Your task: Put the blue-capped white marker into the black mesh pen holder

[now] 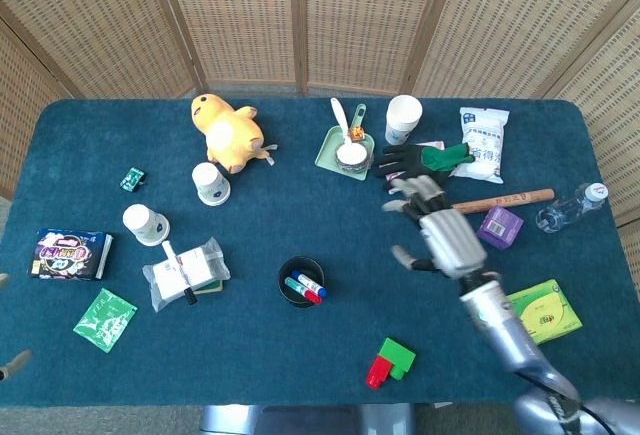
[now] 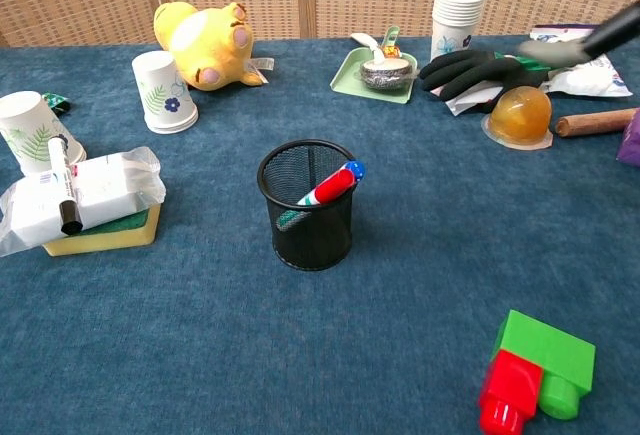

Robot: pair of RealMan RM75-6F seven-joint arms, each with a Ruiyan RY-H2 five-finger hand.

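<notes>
The black mesh pen holder (image 1: 301,282) (image 2: 306,205) stands upright near the middle of the table. Inside it the blue-capped white marker (image 1: 311,283) (image 2: 354,169) leans against the rim next to a red-capped marker (image 1: 301,289) (image 2: 328,187), blue cap up. My right hand (image 1: 441,236) hovers well right of the holder with fingers spread and nothing in it; in the chest view only its blurred fingers (image 2: 563,51) show at the top right. Just two spread fingertips of my left hand (image 1: 12,363) show at the left edge, far from the holder.
Red and green bricks (image 1: 390,362) lie in front of the holder. A bagged white pack with a black marker (image 1: 185,275) on top sits on a sponge to its left. A yellow plush (image 1: 230,133), paper cups (image 1: 211,184), a green tray (image 1: 345,148), a black glove (image 1: 420,162) and a green packet (image 1: 542,313) stand further out.
</notes>
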